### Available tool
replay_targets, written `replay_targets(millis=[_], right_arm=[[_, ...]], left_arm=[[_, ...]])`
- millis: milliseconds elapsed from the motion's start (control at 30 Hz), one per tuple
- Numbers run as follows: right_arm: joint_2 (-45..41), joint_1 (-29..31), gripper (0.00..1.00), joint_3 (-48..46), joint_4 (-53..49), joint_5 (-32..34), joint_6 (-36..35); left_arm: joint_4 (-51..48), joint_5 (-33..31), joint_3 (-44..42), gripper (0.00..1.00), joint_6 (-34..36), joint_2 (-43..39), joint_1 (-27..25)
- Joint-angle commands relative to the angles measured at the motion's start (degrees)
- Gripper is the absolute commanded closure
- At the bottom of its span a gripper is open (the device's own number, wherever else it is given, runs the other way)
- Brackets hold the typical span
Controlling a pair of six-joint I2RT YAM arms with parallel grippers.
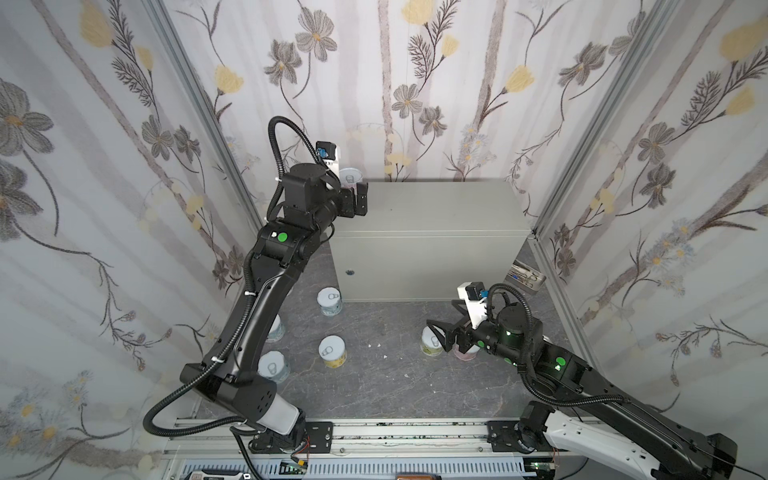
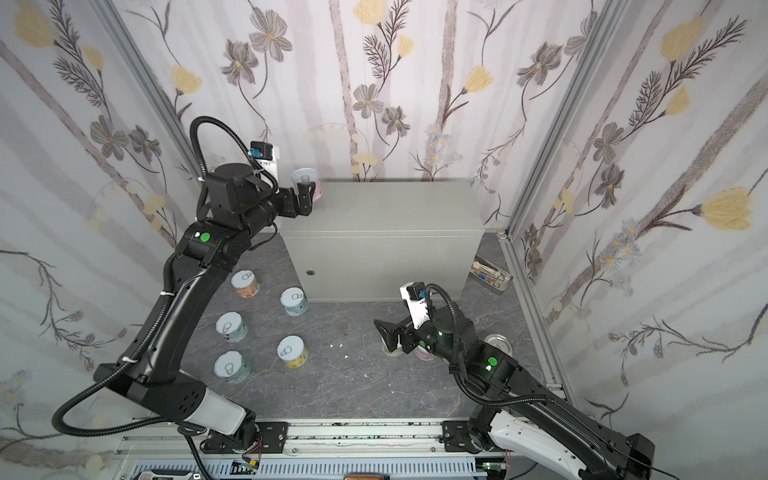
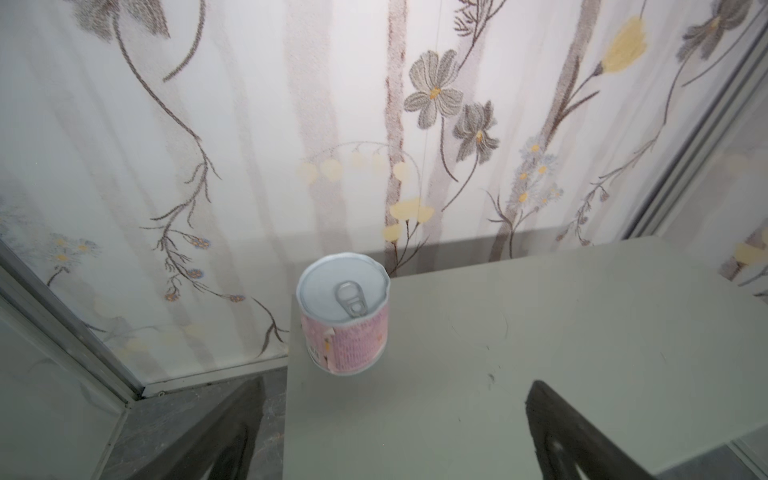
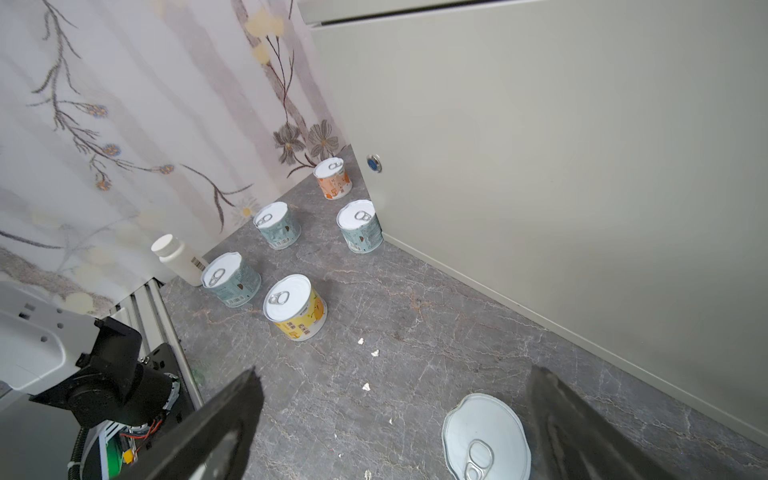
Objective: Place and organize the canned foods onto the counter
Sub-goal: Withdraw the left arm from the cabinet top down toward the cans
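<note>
A pink-labelled can [image 1: 351,178] [image 2: 306,183] [image 3: 345,316] stands upright at the back left corner of the counter [image 1: 436,212] [image 2: 395,216] [image 3: 540,332]. My left gripper [image 1: 358,195] [image 3: 392,390] is open just in front of it, touching nothing. Five cans stand on the floor at the left, among them a yellow one [image 1: 332,351] [image 4: 295,307] and an orange one [image 2: 245,284] [image 4: 332,178]. My right gripper [image 1: 441,313] [image 4: 395,374] hangs open low over the floor, with a pale can [image 1: 431,343] [image 4: 486,436] beside one finger.
A pink can [image 1: 465,354] and a silver-lidded can [image 2: 496,343] sit partly hidden under the right arm. A metal utensil tray [image 1: 527,277] lies right of the counter. A white-capped bottle [image 4: 174,257] stands by the left wall. Small white crumbs dot the floor.
</note>
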Motion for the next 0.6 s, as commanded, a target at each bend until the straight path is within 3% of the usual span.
replay_targets(millis=[0,200,567], right_arm=[[-2.40,-1.77,0.00,0.30,-1.39,-2.21,1.60],[-6.88,-9.26,0.00,-1.60,-1.94,-9.72,4.14],[-14.43,-12.46,0.00,-8.01,-1.45,-9.58,7.08]], left_arm=[[0.15,-4.14,-6.76,0.00,1.69,-5.46,-5.21],[0.45,-7.23,-21.25,0.00,-1.60,-14.80,-14.40],[6.12,-10.26,-43.62,0.00,-6.28,-22.75,-28.24]])
